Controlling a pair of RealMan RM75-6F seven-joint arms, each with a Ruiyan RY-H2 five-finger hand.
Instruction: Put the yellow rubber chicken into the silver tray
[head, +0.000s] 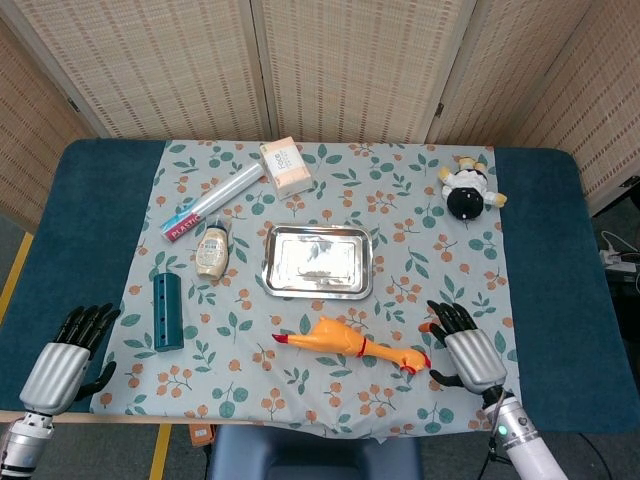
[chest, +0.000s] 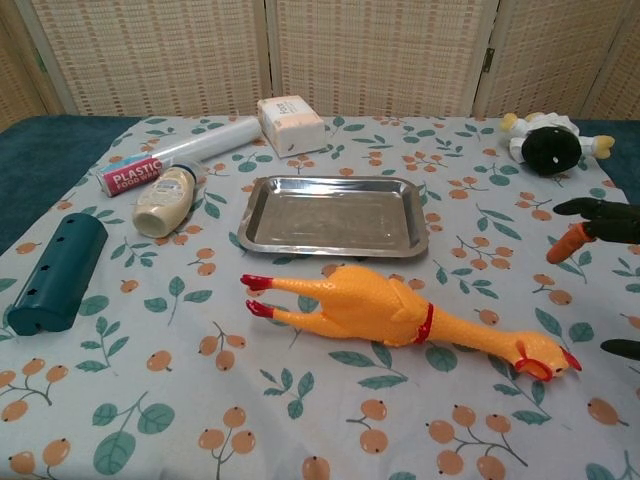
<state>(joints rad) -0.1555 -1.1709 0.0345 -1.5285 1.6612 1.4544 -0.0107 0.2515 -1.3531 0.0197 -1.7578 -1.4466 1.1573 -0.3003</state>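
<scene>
Yellow rubber chicken (chest: 400, 312): lying on its side on the floral tablecloth (head: 420, 250), red feet toward the robot's left, red-beaked head toward its right; a red band rings the neck. Outside the tray, just on the near side of it, not touching it.
Silver tray (head: 318, 262): rectangular, shallow, nothing in it; sits mid-table, on the far side of the chicken.
Right hand (head: 465, 346): over the tablecloth's near right part, just beside the chicken's head and apart from it in the head view; fingers spread, nothing held. One fingertip is orange. In the chest view only its fingertips (chest: 600, 215) enter from the right edge.
Left hand (head: 68, 355): at the near left corner over the blue table cover (head: 80, 230), well apart from everything on the cloth; fingers extended and apart, nothing held. Seen in the head view only.
Dark green cylinder (chest: 55, 270): lying on its side at the cloth's left, small holes along it.
Squeeze bottle (chest: 165, 200): beige, lying down, left of the tray.
Plastic wrap roll (chest: 175, 155): lying at a slant beyond the bottle, red label reading "PLASTIC".
Boxed item (chest: 290, 125): pale box, beyond the tray.
Black-and-white plush toy (head: 468, 189): far right corner of the cloth, with yellow parts.
Backdrop: woven folding screen (head: 330, 60) behind the table.
</scene>
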